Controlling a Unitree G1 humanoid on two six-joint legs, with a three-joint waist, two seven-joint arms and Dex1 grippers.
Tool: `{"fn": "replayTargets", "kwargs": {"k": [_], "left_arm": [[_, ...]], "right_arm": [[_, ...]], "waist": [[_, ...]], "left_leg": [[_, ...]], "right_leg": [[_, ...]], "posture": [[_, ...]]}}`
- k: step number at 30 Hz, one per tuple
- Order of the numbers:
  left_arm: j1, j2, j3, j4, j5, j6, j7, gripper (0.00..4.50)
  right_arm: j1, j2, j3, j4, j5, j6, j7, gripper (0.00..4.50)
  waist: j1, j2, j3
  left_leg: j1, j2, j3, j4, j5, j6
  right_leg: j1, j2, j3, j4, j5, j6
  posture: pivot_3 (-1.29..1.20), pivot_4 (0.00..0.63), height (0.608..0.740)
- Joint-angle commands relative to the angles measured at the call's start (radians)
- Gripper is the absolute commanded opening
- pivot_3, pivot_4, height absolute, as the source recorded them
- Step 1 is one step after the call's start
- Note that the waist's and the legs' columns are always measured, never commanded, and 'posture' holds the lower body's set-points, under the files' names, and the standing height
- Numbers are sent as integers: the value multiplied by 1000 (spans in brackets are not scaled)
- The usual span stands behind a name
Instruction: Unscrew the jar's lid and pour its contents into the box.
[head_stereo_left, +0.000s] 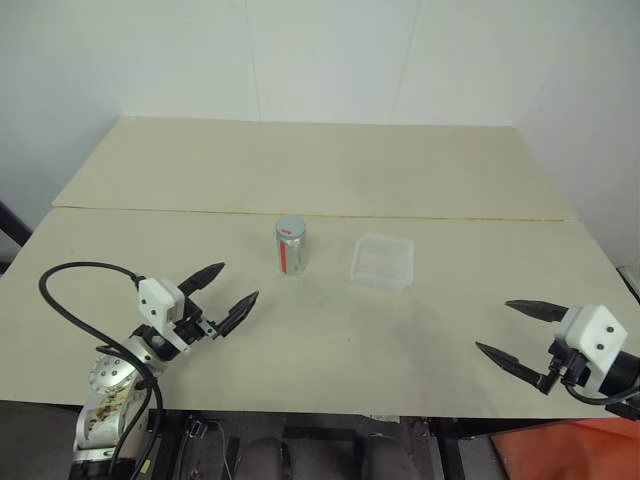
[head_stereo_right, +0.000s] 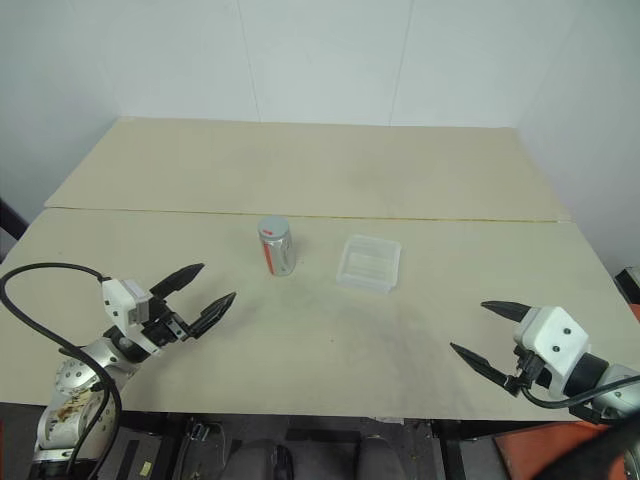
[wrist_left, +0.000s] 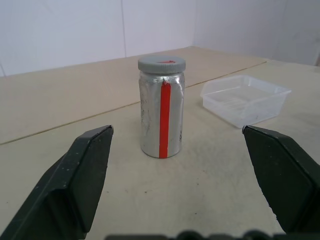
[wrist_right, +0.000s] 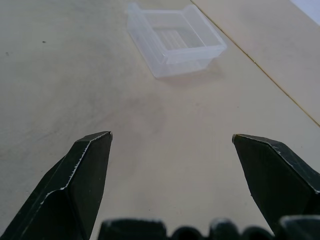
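The silver jar (head_stereo_left: 290, 247) with a red stripe stands upright near the table's middle, its grey lid (wrist_left: 161, 64) sitting on top. Just to its right lies the clear plastic box (head_stereo_left: 382, 262), which looks empty. The contents are hidden inside the jar. My left gripper (head_stereo_left: 218, 294) hovers open near the front left of the table, pointing toward the jar and well short of it. Over the front right edge my right gripper (head_stereo_left: 510, 331) is open too, aimed at the box (wrist_right: 174, 39) from a distance. Nothing is held between either pair of fingers.
The pale tabletop (head_stereo_left: 330, 180) has a seam running across it behind the jar and box. White walls close the far side and the right. A black cable (head_stereo_left: 70, 275) loops by my left arm at the front left edge.
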Motion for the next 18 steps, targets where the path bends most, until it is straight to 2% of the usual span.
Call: {"fn": "replayTargets", "kwargs": {"k": [1,14,18], "left_arm": [[-5,1,-1,-22,-2,-9,2,4500],[-31,-2,-21,-52,-4,26,34,4500],[-103,-44,-82,9,79,-7,83,4500]], "right_arm": [[0,4,-5,-12,2,-30,-4,4486],[0,3,-5,-24,5,-23,-12,4486],[-15,7,20,-27,1,-21,-23,4486]], "waist": [[0,0,0],[0,0,0],[3,0,0]], "left_leg": [[0,0,0,0,0,0],[0,0,0,0,0,0],[0,-1,0,1,0,0]], "right_leg": [[0,0,0,0,0,0],[0,0,0,0,0,0],[0,0,0,0,0,0]], "posture": [[0,150,740],[0,150,740],[0,150,740]]}}
